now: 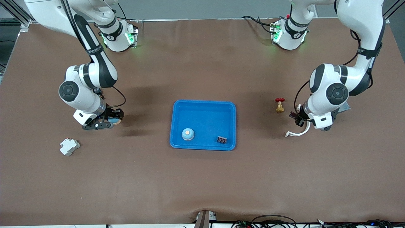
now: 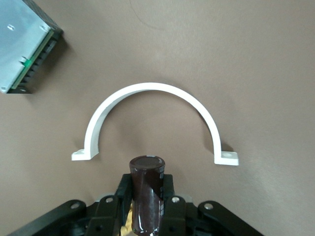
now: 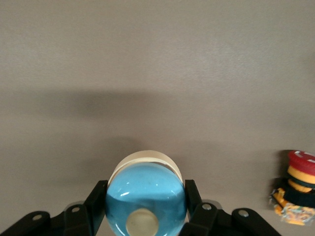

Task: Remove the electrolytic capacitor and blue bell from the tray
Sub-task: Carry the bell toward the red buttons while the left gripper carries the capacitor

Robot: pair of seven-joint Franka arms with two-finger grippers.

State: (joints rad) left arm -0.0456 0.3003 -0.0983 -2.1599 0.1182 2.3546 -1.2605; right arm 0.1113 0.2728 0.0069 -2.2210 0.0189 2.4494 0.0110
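Note:
My left gripper [image 1: 296, 116] hangs low over the table at the left arm's end, shut on a dark brown cylindrical capacitor [image 2: 146, 189]; it stands between the fingers [image 2: 114, 199] in the left wrist view. At the right arm's end, my right gripper [image 1: 113, 120] is shut on a light blue bell [image 3: 145, 192] with a cream base and button. A blue tray [image 1: 205, 115] sits mid-table. In it lie another blue bell [image 1: 187, 134] and a small dark capacitor [image 1: 222, 139].
A white half-ring clamp [image 2: 153, 119] lies just below the left gripper, next to a grey box [image 2: 23, 45]. A red-handled brass valve [image 1: 279, 105] stands between that gripper and the tray. A white breaker [image 1: 69, 146] lies nearer the camera than the right gripper. A red push button [image 3: 298, 189] stands near the held bell.

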